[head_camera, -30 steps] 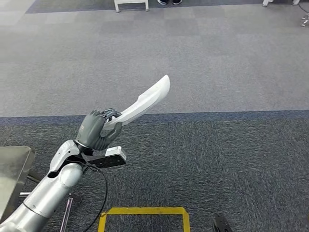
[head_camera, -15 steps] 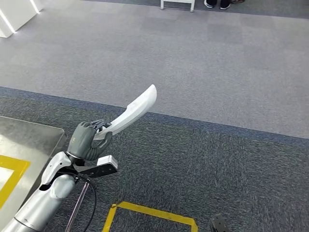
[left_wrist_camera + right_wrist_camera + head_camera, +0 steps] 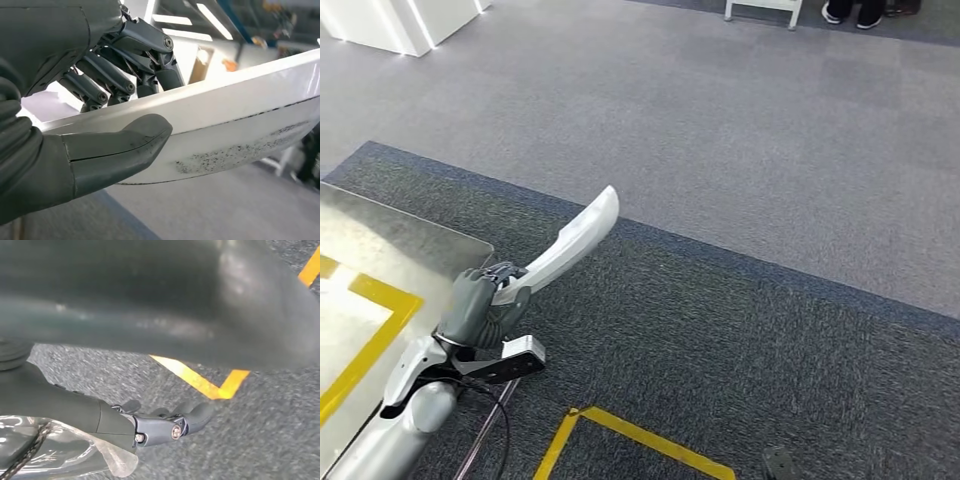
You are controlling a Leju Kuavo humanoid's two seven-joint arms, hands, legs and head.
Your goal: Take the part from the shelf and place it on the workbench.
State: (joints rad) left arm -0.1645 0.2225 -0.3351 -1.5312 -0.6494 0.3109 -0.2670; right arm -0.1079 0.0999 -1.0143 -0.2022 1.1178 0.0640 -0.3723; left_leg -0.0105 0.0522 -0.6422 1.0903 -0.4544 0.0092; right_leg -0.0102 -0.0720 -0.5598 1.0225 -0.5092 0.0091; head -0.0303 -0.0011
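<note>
Now the left hand [image 3: 475, 305] grips one end of the long white part [image 3: 569, 243], fingers [image 3: 113, 75] wrapped round it, carrying it just beside the metal surface [image 3: 410, 250], presumably for placing. Right hand [image 3: 166, 425]: empty.

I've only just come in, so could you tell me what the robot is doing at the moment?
The robot is carrying a long, curved white part in its left hand, gripped at one end so that the rest sticks out over the grey carpet. The steel workbench, marked with yellow tape, is just beside that hand, but the part is not yet over it. The right hand hangs low above the floor, near a yellow floor marking, holding nothing.
</note>
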